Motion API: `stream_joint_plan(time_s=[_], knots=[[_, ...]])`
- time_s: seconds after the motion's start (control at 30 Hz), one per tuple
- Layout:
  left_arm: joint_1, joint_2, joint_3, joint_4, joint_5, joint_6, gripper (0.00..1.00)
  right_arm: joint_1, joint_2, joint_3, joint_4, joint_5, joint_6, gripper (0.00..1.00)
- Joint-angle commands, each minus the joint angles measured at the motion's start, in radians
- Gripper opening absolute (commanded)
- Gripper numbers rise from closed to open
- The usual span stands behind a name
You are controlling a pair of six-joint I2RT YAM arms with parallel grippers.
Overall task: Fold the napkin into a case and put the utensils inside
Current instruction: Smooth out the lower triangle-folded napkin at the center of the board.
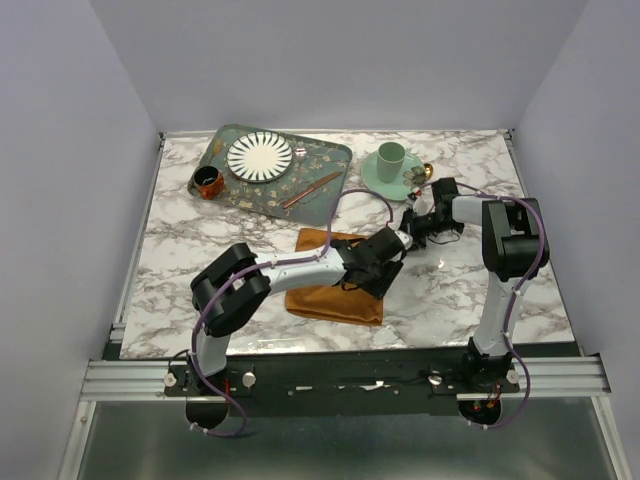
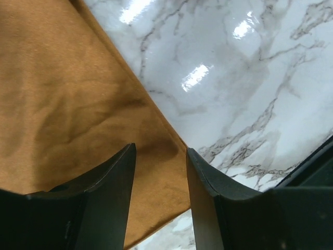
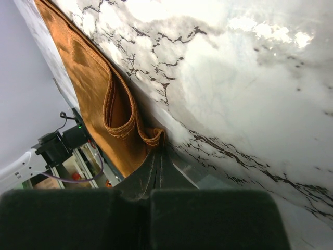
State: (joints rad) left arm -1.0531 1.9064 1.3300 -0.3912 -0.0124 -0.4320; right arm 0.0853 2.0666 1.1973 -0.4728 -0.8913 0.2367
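Observation:
The rust-orange napkin [image 1: 335,278] lies partly folded on the marble table's middle. My left gripper [image 1: 384,262] hovers open over its right edge; in the left wrist view the open fingers [image 2: 160,151] straddle the cloth's edge [image 2: 67,104] with nothing between them. My right gripper [image 1: 409,228] is shut on the napkin's hemmed corner [image 3: 156,139], which it lifts into a loose loop [image 3: 112,104]. One copper-gold utensil [image 1: 312,190] lies on the green tray. A gold spoon tip [image 1: 428,170] shows by the saucer. No finished case shows.
The patterned green tray [image 1: 335,160] at the back left holds a white striped plate [image 1: 260,156]. A small brown cup [image 1: 207,182] stands at its left corner. A mint cup on a saucer [image 1: 390,162] stands at the back right, just behind my right gripper.

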Motion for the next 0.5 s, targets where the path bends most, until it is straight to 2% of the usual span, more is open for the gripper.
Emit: stream_joint_plan(time_s=[0.0,0.47], knots=[[-0.033,-0.007,0.008,-0.009,-0.035,-0.016,0.52,0.005,0.004,-0.011,0.019,0.048,0.004,0.01],[-0.088,0.016,0.009,-0.047,-0.077,-0.028,0.47,0.005,0.01,-0.01,0.026,0.063,0.007,0.01]])
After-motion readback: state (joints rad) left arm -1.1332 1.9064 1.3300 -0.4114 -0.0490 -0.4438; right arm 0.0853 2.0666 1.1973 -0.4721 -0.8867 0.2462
